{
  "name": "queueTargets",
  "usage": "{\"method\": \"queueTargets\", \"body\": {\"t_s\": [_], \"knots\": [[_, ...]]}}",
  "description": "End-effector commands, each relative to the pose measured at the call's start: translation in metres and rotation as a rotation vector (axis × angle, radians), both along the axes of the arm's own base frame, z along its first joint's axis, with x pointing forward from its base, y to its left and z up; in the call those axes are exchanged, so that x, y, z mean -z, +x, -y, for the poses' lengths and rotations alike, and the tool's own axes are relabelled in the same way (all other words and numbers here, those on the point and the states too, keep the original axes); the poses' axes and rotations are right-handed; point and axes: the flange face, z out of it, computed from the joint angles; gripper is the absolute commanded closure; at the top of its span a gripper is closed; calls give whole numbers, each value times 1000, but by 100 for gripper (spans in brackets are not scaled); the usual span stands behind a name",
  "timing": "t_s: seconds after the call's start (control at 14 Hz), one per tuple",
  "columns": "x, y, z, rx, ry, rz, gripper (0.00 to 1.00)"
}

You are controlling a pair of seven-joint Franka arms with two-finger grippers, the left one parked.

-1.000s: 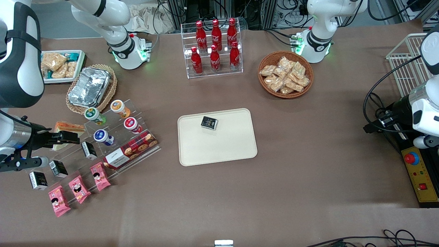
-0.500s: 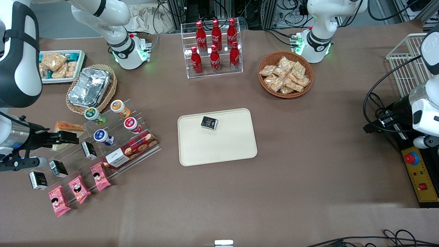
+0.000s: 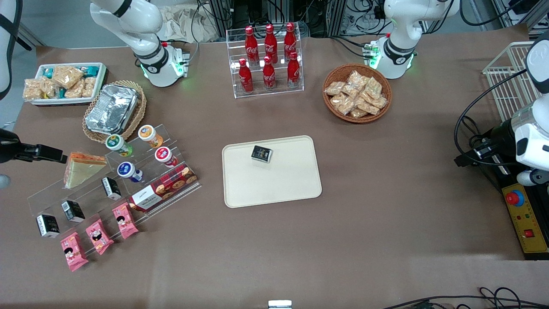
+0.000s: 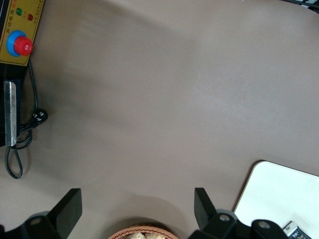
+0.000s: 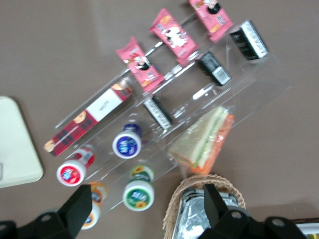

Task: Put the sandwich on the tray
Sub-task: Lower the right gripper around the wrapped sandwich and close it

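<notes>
Six red cola bottles [image 3: 269,58] stand in a clear rack. A wicker basket [image 3: 357,93] holds tan snack packets. A crinkled foil container [image 3: 112,108] fills another basket beside a stepped acrylic stand [image 3: 116,189] bearing pink packets [image 3: 98,236].

Bright, even overhead light washes the brown table [image 3: 386,240]; shadows fall short and soft, a faint one along the tray [image 3: 240,189] edge nearest the camera; glare flares on the crinkled foil container [image 3: 112,108] and streaks the clear acrylic rack [image 5: 259,82]; the gripper [image 5: 145,196], fingers spread wide above the rack, reads as dark, slightly soft shapes; the wrist picture is mildly smeared throughout.
</notes>
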Motion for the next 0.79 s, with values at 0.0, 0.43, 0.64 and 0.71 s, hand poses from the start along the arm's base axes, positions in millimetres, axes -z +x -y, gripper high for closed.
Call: {"method": "queueTargets", "body": {"t_s": [0.0,0.43,0.64,0.71], "knots": [[27,-45,17,22,-8,57,0],[90,-69,60,126,15,58,0],[113,-59,73,237,58,60,0],[114,-58,75,293,58,65,0]]}}
